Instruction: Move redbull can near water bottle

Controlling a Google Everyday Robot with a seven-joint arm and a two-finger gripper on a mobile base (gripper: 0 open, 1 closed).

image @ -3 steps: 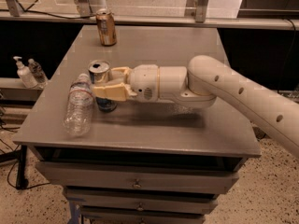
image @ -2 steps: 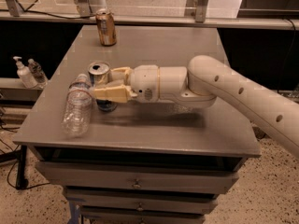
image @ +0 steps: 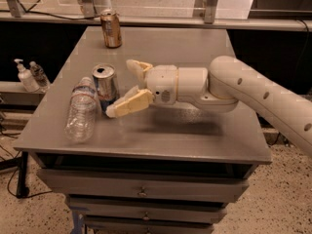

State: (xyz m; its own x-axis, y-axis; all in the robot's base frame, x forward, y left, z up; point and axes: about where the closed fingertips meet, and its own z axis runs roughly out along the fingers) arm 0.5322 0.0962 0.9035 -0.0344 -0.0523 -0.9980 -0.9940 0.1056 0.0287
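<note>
The redbull can (image: 105, 86), slim and blue-and-silver with a silver top, stands upright on the grey table (image: 195, 130) at the left. The water bottle (image: 82, 108), clear and crinkled with a pale label, lies on its side just left of the can, almost touching it. My gripper (image: 126, 87) is right of the can with its two cream fingers spread wide and nothing between them. The upper finger (image: 137, 67) is clear of the can. The lower fingertip (image: 117, 110) lies close to the can's base.
A wider brown-gold can (image: 111, 29) stands at the table's far edge. A white pump bottle (image: 23, 76) and a small clear bottle (image: 38, 74) sit on a lower shelf to the left. Drawers are below the table's front edge.
The fingers, which were close around the can, have spread apart and drawn slightly to the right. The can stays upright beside the bottle.
</note>
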